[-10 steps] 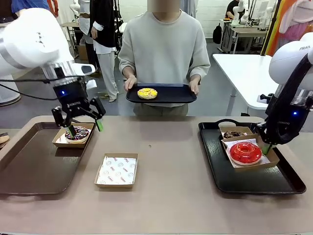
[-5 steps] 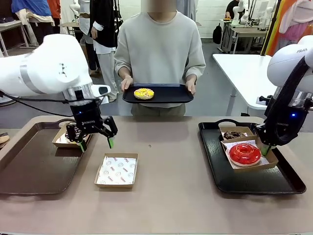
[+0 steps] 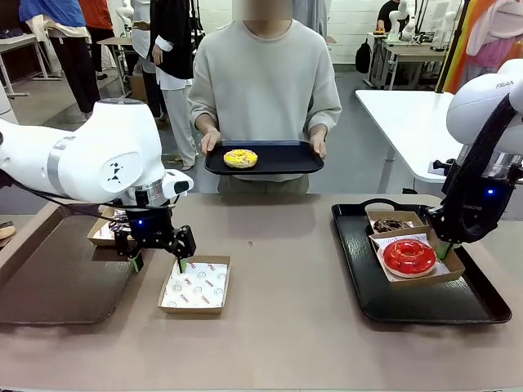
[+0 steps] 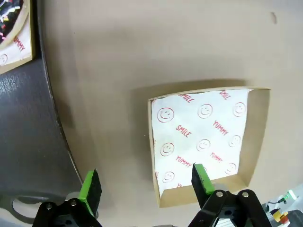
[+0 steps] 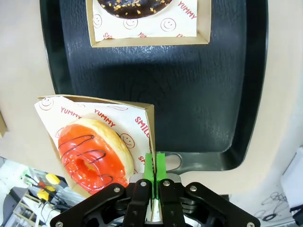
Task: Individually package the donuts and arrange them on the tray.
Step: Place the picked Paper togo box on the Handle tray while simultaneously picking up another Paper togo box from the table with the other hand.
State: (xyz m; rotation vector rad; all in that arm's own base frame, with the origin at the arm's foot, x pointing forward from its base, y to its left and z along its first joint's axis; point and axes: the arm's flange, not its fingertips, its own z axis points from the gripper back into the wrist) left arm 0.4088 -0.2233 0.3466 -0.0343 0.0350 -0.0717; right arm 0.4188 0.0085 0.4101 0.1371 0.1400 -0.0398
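Observation:
My left gripper (image 3: 157, 263) is open and hangs low over the left edge of an empty paper-lined box (image 3: 194, 284). In the left wrist view the left gripper (image 4: 147, 184) straddles the wall of that empty box (image 4: 203, 137). The purple sprinkled donut (image 4: 9, 14) lies in its box (image 3: 102, 231) on the brown tray (image 3: 49, 282). My right gripper (image 3: 445, 247) is shut on the wall of the red donut's box (image 5: 149, 124). The red donut's box is held up over the black tray, and the chocolate donut (image 3: 391, 223) is boxed on the tray (image 3: 425, 306). The yellow donut (image 3: 240, 158) lies unboxed.
A person stands at the far side and holds a small black tray (image 3: 286, 159) with both hands; the yellow donut is on it. My left arm's big white link (image 3: 90, 155) leans over the brown tray. Bare tabletop (image 3: 286, 327) lies between the two trays.
My left gripper has moved right and down, from above the purple donut's box to the empty box's left edge, still open. The right gripper stays shut on the red donut's box.

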